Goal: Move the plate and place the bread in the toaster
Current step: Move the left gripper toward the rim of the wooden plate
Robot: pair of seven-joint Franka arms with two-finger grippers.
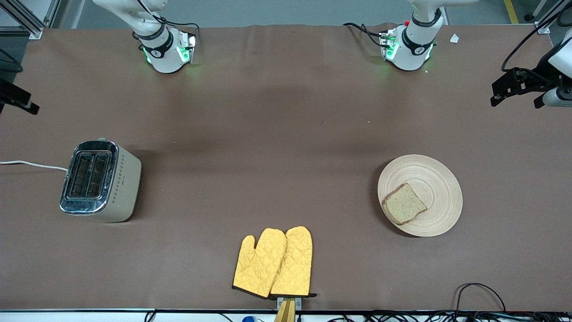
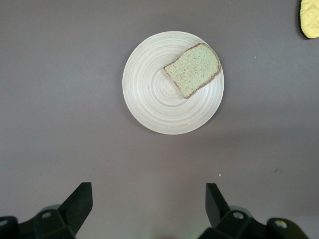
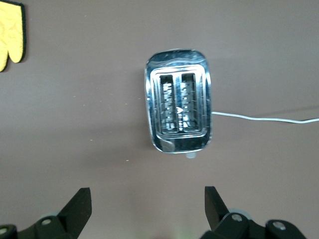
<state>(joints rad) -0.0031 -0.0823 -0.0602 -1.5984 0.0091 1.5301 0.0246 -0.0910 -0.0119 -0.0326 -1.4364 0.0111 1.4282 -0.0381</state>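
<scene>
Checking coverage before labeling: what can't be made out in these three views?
- Underside of the bread on the plate: hidden, all views look from above.
- Toaster cord end: cut off by the front view's edge.
- Toaster side marks: too small to read.
- Left gripper and right gripper: only fingertips show, open.
</scene>
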